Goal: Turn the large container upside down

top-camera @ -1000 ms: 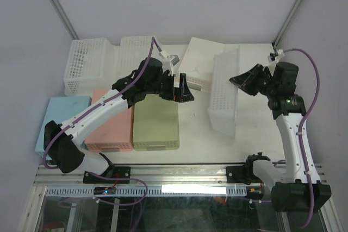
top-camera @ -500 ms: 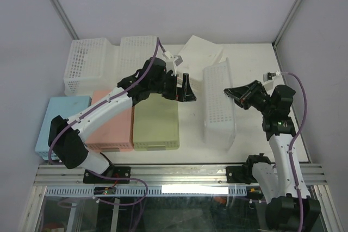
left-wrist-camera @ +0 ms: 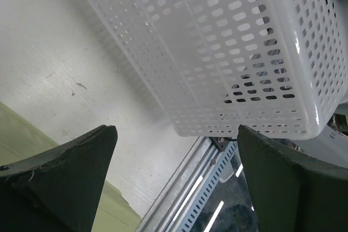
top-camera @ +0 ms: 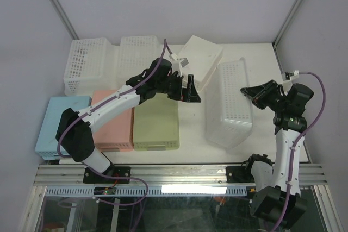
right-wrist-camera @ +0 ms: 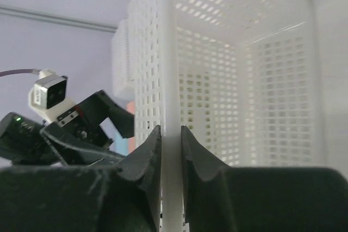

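Observation:
The large container (top-camera: 228,104) is a translucent whitish perforated tub, tilted on the table right of centre with its grid base facing up and left. My right gripper (top-camera: 260,95) is shut on its right-hand rim. In the right wrist view the fingers (right-wrist-camera: 149,150) pinch the rim wall, and the tub's inside (right-wrist-camera: 228,80) shows. My left gripper (top-camera: 191,92) is open and empty, just left of the tub and not touching it. The left wrist view shows the tub's perforated side (left-wrist-camera: 217,52) ahead of the spread fingers (left-wrist-camera: 81,156).
Two taller white mesh baskets (top-camera: 84,63) (top-camera: 136,52) stand at the back left. A smaller solid white tub (top-camera: 201,61) sits tilted behind the left gripper. Blue (top-camera: 60,118), pink (top-camera: 111,120) and green (top-camera: 156,123) flat boxes lie front left. A metal rail (top-camera: 174,172) lines the near edge.
My right gripper swung right and carried the rim with it. The large container tipped from standing on its side to lying further over, base upward. My left gripper shifted slightly right.

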